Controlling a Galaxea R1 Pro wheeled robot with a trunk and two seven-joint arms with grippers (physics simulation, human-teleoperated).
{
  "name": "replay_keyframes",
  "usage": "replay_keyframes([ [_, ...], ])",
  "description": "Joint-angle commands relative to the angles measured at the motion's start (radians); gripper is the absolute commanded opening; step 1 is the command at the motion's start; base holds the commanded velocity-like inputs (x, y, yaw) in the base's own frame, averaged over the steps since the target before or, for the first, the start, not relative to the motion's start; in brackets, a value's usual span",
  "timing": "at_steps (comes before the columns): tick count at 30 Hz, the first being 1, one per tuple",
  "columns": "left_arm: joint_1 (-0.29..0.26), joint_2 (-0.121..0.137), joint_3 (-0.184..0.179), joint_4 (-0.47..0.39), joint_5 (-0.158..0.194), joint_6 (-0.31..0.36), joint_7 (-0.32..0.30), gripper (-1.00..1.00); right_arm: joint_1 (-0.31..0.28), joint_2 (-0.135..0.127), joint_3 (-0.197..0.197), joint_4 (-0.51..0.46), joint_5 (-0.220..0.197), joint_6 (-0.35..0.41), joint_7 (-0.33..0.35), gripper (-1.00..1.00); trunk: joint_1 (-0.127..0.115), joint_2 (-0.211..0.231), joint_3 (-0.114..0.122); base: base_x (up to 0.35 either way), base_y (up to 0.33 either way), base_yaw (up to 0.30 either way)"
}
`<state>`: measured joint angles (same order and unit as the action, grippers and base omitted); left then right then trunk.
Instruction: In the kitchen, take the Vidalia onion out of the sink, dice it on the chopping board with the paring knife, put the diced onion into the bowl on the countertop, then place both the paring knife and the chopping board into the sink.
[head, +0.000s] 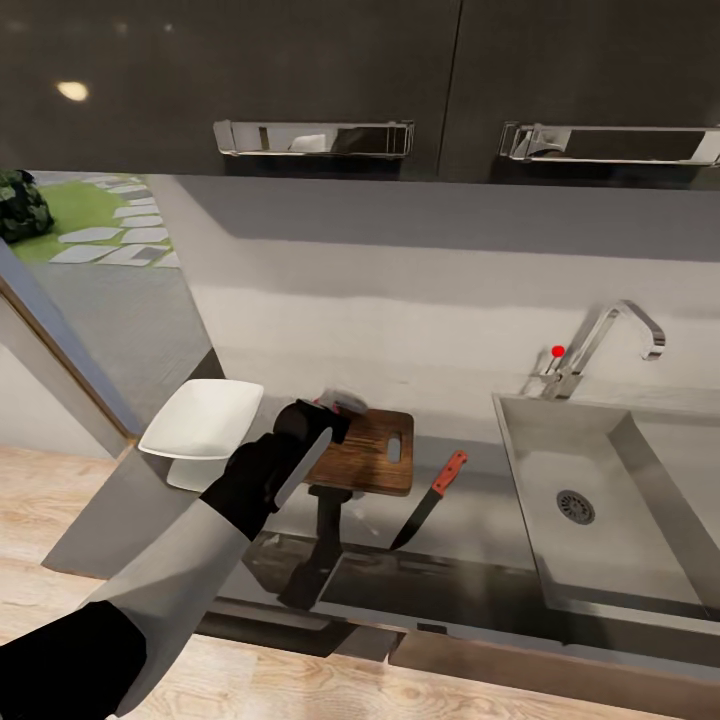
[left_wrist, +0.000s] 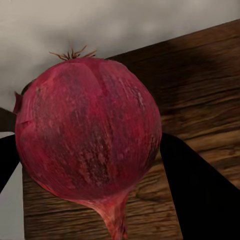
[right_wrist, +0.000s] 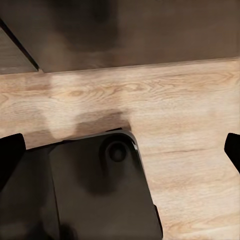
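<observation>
A: Where's the Vidalia onion (left_wrist: 87, 145)?
B: Clamped in the L gripper (left_wrist: 90, 165), dark fingers (left_wrist: 200, 195) pressed on both flanks. Wrist cam shows it over the chopping board (head: 366, 451), wood grain right behind it, root tuft twd the wall. Touching the board or not: can't tell.
A: Board pos?
B: On the countertop (head: 470, 520), near the back wall, handle slot at the end twd the sink (head: 600, 490).
A: Paring knife (head: 430, 500)?
B: Flat on the counter betw board and sink, just beside the board, apart from it. Red-orange handle twd the back wall, blade tip twd the front edge.
A: Bowl (head: 203, 420)?
B: White, at the counter's L end, beside the board, arm crossing in front.
A: R gripper (right_wrist: 120, 150)?
B: Fingertips wide apart, nothing betw them. Points down at wood floor (right_wrist: 185, 110) and a dark base plate (right_wrist: 100, 185).
A: Sink?
B: Basin w/ round drain, tap (head: 605, 345) w/ red knob at its back corner.
</observation>
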<state>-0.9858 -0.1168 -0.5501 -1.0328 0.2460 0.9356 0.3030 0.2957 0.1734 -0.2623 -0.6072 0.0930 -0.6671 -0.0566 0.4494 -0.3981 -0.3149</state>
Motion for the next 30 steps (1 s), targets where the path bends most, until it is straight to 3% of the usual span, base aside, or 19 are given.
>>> replay_keyframes([
  [1,-0.001,0.0,-0.002,0.0,0.009,0.003,0.008,-1.0,0.0,0.001,-0.003,-0.002,0.01,0.0,-0.006,1.0,0.001,-0.002,-0.002,0.0,0.0,0.0],
  [17,-0.001,0.0,-0.002,0.0,0.067,-0.029,-0.068,-1.0,0.0,0.001,-0.003,-0.002,0.01,0.0,-0.006,1.0,0.001,-0.002,-0.002,0.0,0.0,0.0],
  [26,-0.001,0.0,-0.002,-0.001,0.072,-0.029,-0.072,-1.0,0.0,0.001,-0.003,-0.002,0.01,0.0,-0.006,1.0,0.001,-0.002,-0.002,0.0,0.0,0.0],
  [30,-0.001,0.001,-0.002,-0.001,0.073,-0.028,-0.104,-1.0,0.0,0.001,-0.003,-0.002,0.01,0.001,-0.006,1.0,0.001,-0.002,-0.002,0.0,0.0,0.0],
])
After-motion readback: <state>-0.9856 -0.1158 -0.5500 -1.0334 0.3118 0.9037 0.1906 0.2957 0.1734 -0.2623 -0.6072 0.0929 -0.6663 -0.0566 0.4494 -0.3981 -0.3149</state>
